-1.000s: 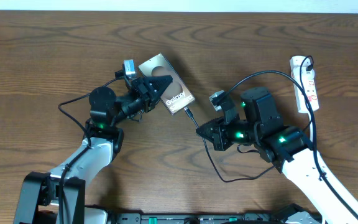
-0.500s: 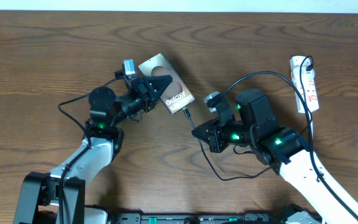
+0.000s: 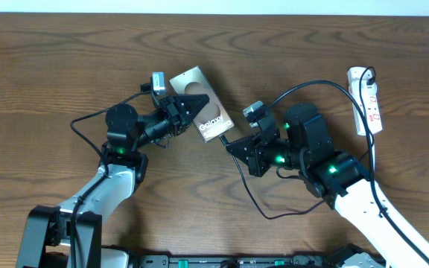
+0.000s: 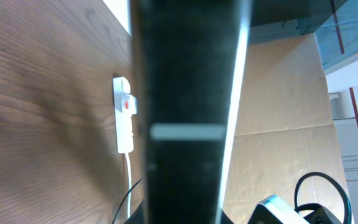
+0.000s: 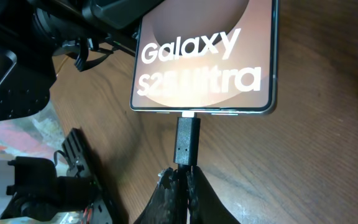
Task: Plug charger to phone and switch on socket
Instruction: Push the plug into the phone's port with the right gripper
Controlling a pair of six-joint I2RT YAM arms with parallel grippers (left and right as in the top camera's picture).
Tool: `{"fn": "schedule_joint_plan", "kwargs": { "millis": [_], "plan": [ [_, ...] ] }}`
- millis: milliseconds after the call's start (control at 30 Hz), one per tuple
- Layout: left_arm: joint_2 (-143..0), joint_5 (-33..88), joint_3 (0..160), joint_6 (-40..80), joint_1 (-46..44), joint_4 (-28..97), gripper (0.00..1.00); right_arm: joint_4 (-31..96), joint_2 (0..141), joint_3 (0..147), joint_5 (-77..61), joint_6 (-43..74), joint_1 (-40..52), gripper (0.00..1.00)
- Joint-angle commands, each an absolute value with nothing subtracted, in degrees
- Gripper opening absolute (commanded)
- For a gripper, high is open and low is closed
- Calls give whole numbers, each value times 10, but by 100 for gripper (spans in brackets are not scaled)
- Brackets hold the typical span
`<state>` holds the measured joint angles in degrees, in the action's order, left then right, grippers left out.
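Observation:
The phone [image 3: 202,113] is held above the table, silvery with "Galaxy" lettering. In the right wrist view the phone [image 5: 207,56] fills the top. My left gripper [image 3: 192,105] is shut on the phone's left side; in the left wrist view the phone's dark edge [image 4: 188,112] blocks the middle. My right gripper [image 3: 233,147] is shut on the charger cable just behind its black plug tip [image 5: 187,140], whose metal end sits at the phone's bottom port. The charger cable [image 3: 263,208] loops back under the right arm. The white socket [image 3: 366,98] lies at the far right, also in the left wrist view [image 4: 123,115].
The right arm's body [image 3: 326,164] lies between the phone and the socket. The socket's white cord [image 4: 129,186] runs toward the right arm. A thick black robot cable [image 3: 88,123] curls left of the left arm. Wooden table [image 3: 65,67] all round.
My right gripper has moved up and left with the plug tip, closing the gap to the phone's bottom edge. The left gripper and phone barely moved.

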<state>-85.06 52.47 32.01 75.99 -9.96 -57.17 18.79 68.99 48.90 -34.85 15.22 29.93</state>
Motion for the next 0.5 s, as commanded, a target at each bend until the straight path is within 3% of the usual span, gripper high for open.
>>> {"fn": "schedule_joint_plan", "kwargs": {
  "millis": [0,467],
  "plan": [
    [-846,565,334,744,-104,-580,8,179,694,496,-317,141,301,4],
    [-846,565,334,743,-104,-580,8,179,658,496,-308,142,300,43]
  ]
}}
